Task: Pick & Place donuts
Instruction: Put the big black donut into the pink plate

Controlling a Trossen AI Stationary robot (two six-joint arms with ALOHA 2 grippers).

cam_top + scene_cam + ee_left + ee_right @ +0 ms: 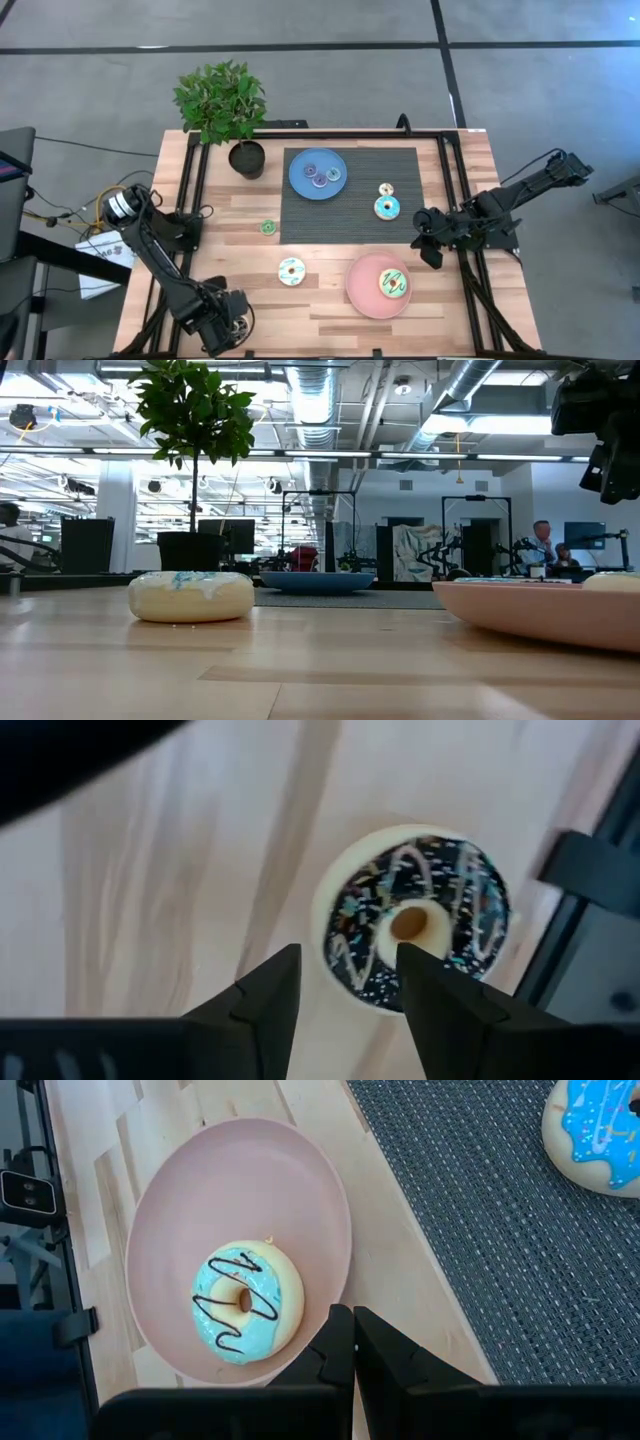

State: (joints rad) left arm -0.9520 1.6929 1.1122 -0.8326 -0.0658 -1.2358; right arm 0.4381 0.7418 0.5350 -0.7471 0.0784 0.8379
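In the left wrist view a dark-brown-iced donut (415,920) lies flat on the wood beside a black frame rail. My left gripper (345,975) is open and hovers over its near side, at the table's near left corner (228,318). My right gripper (352,1338) is shut and hangs beside the pink plate, by the mat's right edge (430,240). A blue-iced donut with dark drizzle (245,1302) lies in that plate. A cream donut (291,271), a tiny green one (268,227), a light blue one (387,207) and a tiny beige one (386,189) lie loose.
A blue plate (318,173) on the dark mat (350,215) holds tiny donuts. A potted plant (245,155) stands at the far left. Black frame rails (190,200) run along both table sides. In the low view the cream donut (190,596) sits left and the pink plate (540,610) right.
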